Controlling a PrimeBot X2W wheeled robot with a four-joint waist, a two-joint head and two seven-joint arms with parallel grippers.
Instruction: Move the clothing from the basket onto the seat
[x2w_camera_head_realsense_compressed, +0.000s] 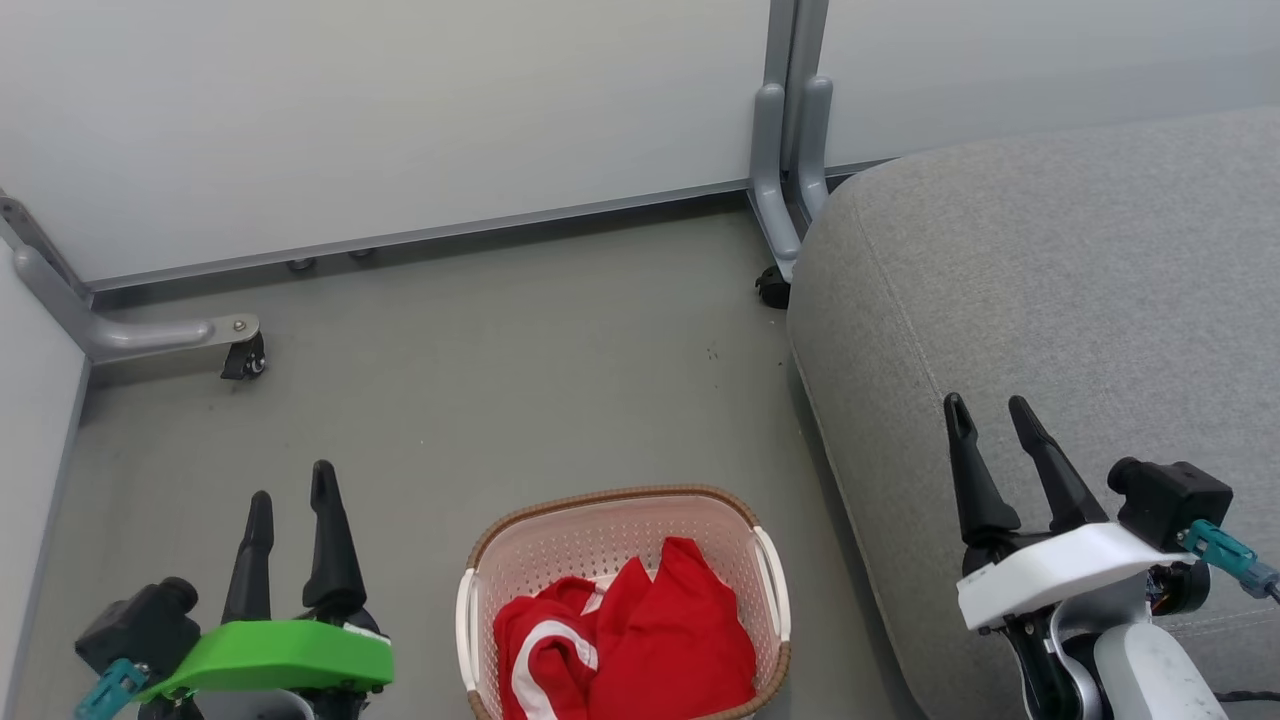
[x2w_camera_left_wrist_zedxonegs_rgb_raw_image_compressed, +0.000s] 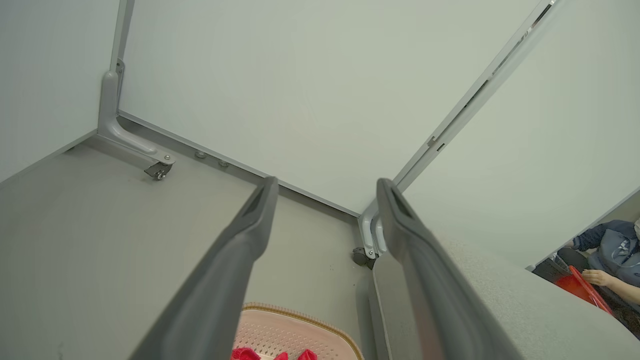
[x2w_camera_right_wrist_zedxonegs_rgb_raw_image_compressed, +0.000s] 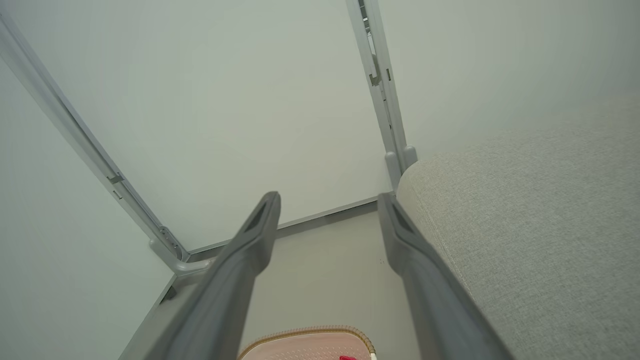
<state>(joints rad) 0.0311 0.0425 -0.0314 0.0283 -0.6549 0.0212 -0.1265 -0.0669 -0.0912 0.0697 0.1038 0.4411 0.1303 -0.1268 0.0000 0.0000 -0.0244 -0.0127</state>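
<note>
Red clothing (x2w_camera_head_realsense_compressed: 640, 640) lies bunched in the basket (x2w_camera_head_realsense_compressed: 610, 498) on the floor (x2w_camera_head_realsense_compressed: 480, 380). None of it is on the seat (x2w_camera_head_realsense_compressed: 1080, 280), so by my reading the whole transfer is left to do. The left tool (x2w_camera_head_realsense_compressed: 291, 482) and right tool (x2w_camera_head_realsense_compressed: 988, 401) both stand wide, holding nothing. The basket sits just beside the seat's rounded edge, between the 2 tools; open floor runs ahead to the partition wall (x2w_camera_head_realsense_compressed: 400, 120), and the seat top offers ample room
</note>
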